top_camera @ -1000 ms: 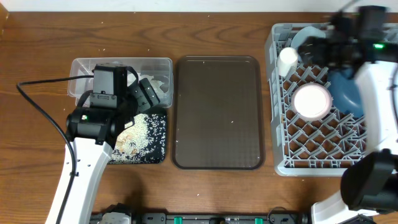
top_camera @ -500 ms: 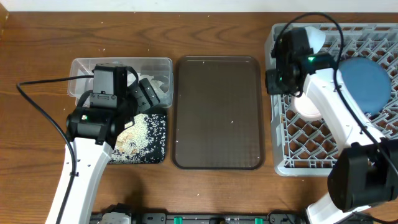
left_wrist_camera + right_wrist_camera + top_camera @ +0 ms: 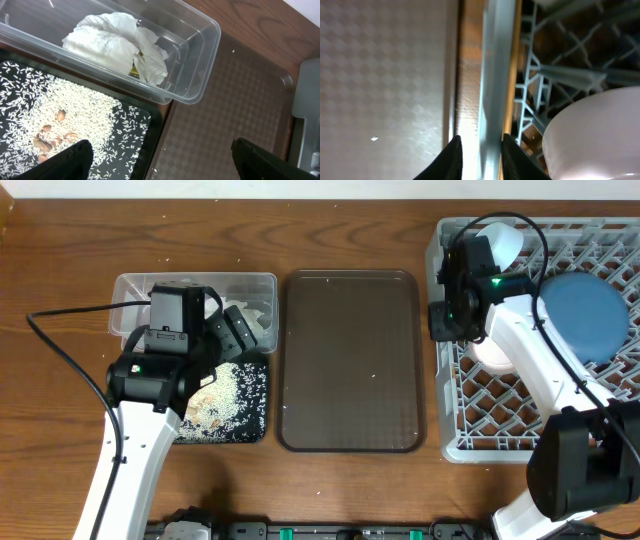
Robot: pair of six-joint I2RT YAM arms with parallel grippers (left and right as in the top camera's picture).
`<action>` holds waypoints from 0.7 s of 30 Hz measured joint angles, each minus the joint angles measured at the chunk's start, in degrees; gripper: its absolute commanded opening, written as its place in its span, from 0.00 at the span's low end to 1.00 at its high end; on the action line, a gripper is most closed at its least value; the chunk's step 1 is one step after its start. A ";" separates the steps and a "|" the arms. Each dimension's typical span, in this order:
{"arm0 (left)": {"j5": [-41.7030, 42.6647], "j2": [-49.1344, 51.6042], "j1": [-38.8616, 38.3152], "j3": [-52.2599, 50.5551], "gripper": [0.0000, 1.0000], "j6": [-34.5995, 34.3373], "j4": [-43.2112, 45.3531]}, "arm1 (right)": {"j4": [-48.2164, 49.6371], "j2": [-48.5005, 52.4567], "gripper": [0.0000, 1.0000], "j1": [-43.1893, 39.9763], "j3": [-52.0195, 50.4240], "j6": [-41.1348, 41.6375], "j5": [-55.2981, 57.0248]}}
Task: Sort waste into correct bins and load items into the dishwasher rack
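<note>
Left gripper (image 3: 161,156) gaped empty above rice tray (image 3: 150,120). Right gripper (image 3: 481,159), jaws narrow, hung over rack (image 3: 495,75) rim; grip unclear. White bowl (image 3: 592,132) sat in rack: likely rigid, slick, breakable; pinch its rim.

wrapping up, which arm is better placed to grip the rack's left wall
Right: the right gripper straddles the left wall of the dishwasher rack; the left gripper hangs open over the black tray, beyond the brown tray.

Overhead, close wrists, shared brown tray (image 3: 350,360)
</note>
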 measured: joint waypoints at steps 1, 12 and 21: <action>0.00 0.00 0.00 0.00 0.91 0.00 0.02 | 0.28 0.00 0.15 0.02 -0.96 0.00 0.24; 0.02 0.00 0.00 0.00 0.91 0.00 0.00 | 2.08 0.00 0.13 -0.07 -3.76 0.22 -0.04; 0.00 0.00 0.00 0.00 0.91 0.00 0.00 | 3.91 0.00 0.12 0.79 -3.98 0.24 -2.78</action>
